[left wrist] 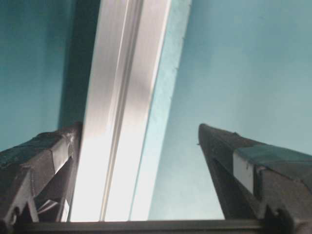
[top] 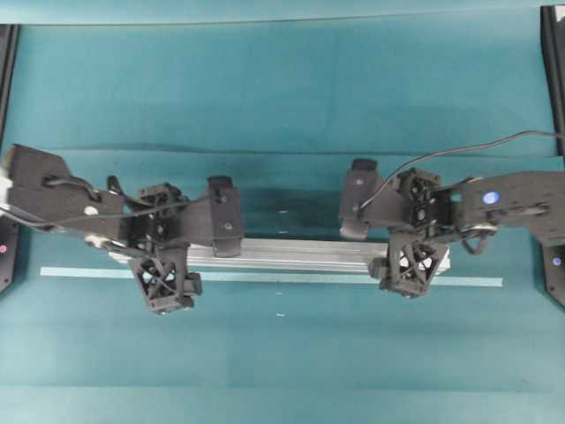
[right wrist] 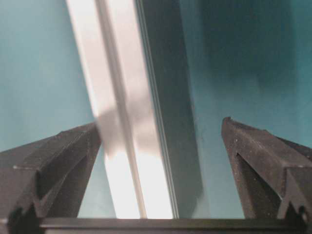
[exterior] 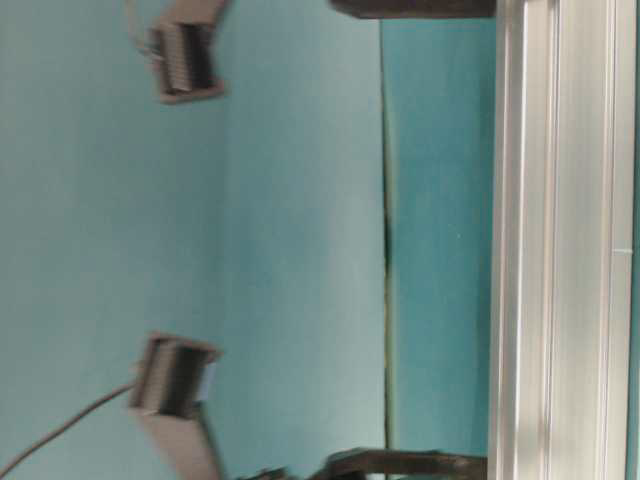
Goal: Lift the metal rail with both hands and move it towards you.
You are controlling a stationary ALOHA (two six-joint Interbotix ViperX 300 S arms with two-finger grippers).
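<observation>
The metal rail (top: 291, 254) is a long silver grooved bar lying crosswise on the teal table, also seen in the table-level view (exterior: 560, 250). My left gripper (top: 192, 250) stands open over its left part, one finger on the far side and one on the near side. In the left wrist view the rail (left wrist: 122, 97) runs between the fingers of my left gripper (left wrist: 140, 127), close against the left-hand one. My right gripper (top: 384, 237) is open astride the rail's right part. In the right wrist view the rail (right wrist: 117, 122) passes inside my right gripper (right wrist: 161, 123), apart from the right-hand finger.
A thin pale-blue tape strip (top: 265, 277) lies along the near side of the rail and reaches past both its ends. A fold in the teal cover (top: 265, 150) crosses the table farther back. Black frame posts (top: 552, 53) stand at the side edges.
</observation>
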